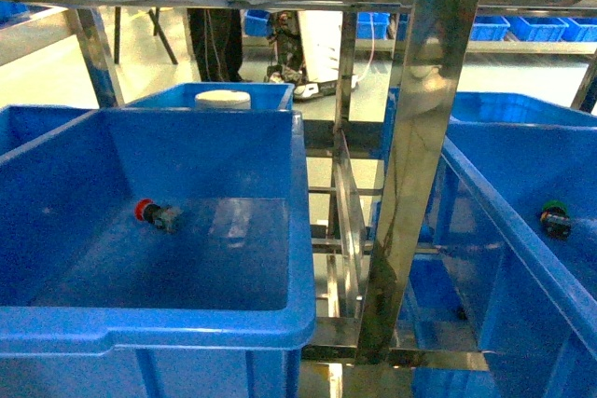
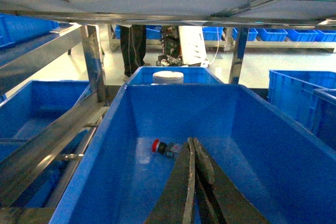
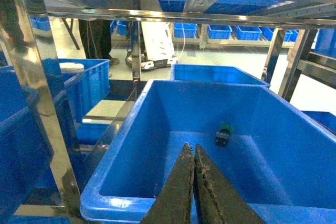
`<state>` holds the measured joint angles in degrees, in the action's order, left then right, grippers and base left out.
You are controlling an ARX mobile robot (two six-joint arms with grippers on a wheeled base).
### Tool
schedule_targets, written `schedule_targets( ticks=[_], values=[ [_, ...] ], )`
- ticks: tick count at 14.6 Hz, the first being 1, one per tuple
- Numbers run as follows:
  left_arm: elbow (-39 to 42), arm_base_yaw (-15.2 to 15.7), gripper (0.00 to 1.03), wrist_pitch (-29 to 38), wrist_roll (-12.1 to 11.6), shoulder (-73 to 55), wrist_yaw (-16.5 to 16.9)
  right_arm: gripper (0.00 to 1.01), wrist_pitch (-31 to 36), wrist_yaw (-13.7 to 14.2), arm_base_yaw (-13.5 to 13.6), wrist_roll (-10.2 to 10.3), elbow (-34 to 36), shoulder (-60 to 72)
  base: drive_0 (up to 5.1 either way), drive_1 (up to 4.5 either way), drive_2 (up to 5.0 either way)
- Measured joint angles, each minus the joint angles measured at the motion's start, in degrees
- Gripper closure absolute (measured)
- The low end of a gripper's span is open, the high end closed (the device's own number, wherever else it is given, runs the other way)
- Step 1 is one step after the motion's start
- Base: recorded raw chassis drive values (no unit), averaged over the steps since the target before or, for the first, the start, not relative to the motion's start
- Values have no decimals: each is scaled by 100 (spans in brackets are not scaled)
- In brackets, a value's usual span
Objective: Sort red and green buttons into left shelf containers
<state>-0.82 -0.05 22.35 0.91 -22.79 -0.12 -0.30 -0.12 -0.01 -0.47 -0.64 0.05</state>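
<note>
The red button [image 1: 154, 214] lies on its side on the floor of the big blue container [image 1: 159, 322] on the left. In the left wrist view, the same red button [image 2: 164, 147] rests just left of and beyond my left gripper [image 2: 193, 141], which is shut and empty over this container [image 2: 94, 182]. The green button [image 1: 555, 219] lies in the blue container [image 1: 485, 216] on the right. My right gripper [image 3: 191, 146] is shut and empty above that container's near rim [image 3: 157, 205], with the green button [image 3: 224, 135] a little beyond and right of the tips. Neither gripper shows in the head view.
A shiny steel shelf post [image 1: 415, 156] and rails stand between the two containers. Behind the left one sits another blue bin holding a white round lid [image 1: 222, 98]. A steel shelf runs close overhead [image 2: 157, 6]. More blue bins line the far racks [image 3: 220, 31].
</note>
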Motion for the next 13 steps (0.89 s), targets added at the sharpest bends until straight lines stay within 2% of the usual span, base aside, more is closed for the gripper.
schedule_targets(
  ticks=[9,10,11,12,13],
  values=[
    [0,0,101,-1211,-2,1252,7,99,0,0,0,0,0,0,0,0,0],
    [0,0,101,-1425,0,1410,7,99,0,0,0,0,0,0,0,0,0],
    [-2,0,101,-2256,-11,2006,46,99,-2,-2,0,0,0,0,0,0,0],
    [-7,0,101,-2140,-11,2212,17,99,-2,11,0,2,0,0,0,0,0],
    [-2,2,101,-2306,-15,2216,35,99,7,0,0,2,0,0,0,0,0]
  ],
)
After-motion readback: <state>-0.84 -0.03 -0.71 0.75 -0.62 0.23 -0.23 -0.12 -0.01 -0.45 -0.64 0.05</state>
